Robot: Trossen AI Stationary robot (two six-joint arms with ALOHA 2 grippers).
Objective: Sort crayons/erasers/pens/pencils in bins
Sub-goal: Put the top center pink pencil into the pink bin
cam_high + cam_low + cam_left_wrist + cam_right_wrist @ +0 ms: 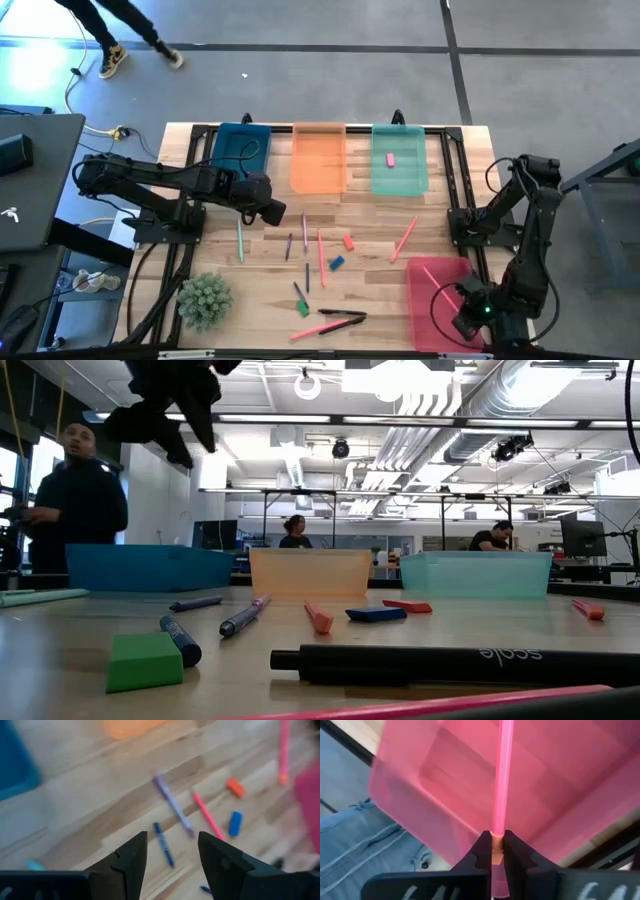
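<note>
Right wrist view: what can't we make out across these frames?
- Right wrist view: the long thin pink stick runs out of frame; its far end is cut off.
- High view: the small pink item in the translucent green plastic bin is too small to identify.
- Low view: the red-pink bin is not in frame.

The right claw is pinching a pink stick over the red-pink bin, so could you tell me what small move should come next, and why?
Probably open the right claw and let go. It is shut on the pink stick, which already lies over the red-pink bin. The left claw hangs open above the loose items, holding nothing.
</note>
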